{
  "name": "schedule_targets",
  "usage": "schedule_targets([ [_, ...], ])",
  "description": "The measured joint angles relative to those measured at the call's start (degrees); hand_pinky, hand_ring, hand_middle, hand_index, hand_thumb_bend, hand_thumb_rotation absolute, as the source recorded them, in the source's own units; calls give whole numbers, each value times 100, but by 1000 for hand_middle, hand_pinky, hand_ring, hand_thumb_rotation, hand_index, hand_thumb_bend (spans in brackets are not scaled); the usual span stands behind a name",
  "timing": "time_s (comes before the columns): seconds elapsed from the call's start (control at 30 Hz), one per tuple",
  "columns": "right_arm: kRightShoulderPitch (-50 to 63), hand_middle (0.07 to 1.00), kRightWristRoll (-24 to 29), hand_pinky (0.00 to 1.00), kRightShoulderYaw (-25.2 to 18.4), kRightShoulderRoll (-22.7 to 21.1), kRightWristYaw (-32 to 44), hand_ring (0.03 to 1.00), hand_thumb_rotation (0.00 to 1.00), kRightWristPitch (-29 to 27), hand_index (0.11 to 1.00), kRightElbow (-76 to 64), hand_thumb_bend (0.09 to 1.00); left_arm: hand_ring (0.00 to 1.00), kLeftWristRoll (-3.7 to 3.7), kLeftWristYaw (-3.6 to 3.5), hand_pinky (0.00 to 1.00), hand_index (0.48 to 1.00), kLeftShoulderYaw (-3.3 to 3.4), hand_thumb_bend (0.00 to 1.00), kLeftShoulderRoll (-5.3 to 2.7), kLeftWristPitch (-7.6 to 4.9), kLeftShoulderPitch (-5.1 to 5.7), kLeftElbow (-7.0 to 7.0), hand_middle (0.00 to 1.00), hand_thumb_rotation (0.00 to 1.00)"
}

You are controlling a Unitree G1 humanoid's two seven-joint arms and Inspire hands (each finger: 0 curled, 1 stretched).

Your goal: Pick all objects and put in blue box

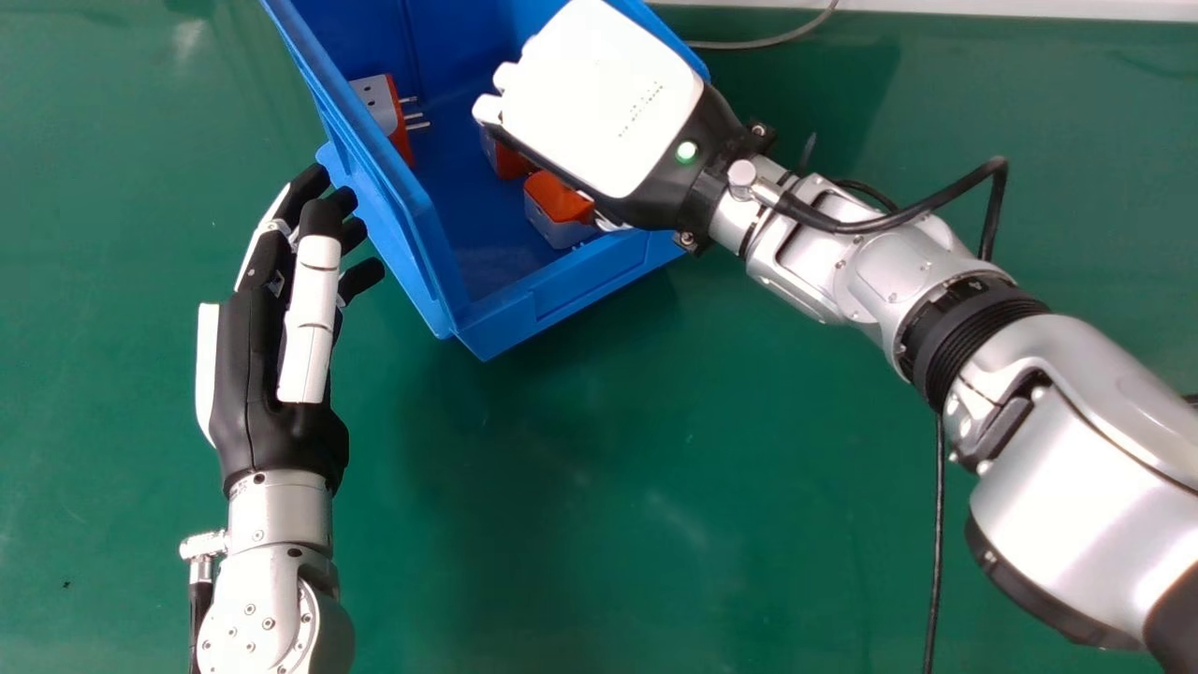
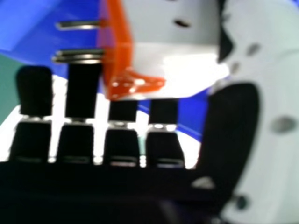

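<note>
At upper centre, my right hand (image 1: 608, 103) overhangs the blue box (image 1: 585, 290), likely to release an adapter (image 2: 159, 28); it is still gripping it.

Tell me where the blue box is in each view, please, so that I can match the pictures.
Head view: the blue box is at the top, near the middle, partly under the right hand.
Right hand view: the box is behind an orange and white plug.
Shared landmark: the right hand, in front of the box.
</note>
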Motion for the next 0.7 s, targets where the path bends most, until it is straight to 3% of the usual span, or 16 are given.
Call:
schedule_targets([
  [0.63,0,503,-219,314,312,-12,-18,444,0,770,532,17,497,844,51,7,783,845,-13,708,-2,-1,-1,7,850,764],
  [0.67,0,547,-221,360,315,-12,-41,491,1,809,569,17,573,844,51,7,782,845,-14,704,-2,0,-1,7,850,766],
  [0.7,0,547,-221,360,316,-12,-57,491,1,834,569,17,573,844,53,9,782,845,-14,704,-2,0,-1,7,850,766],
])
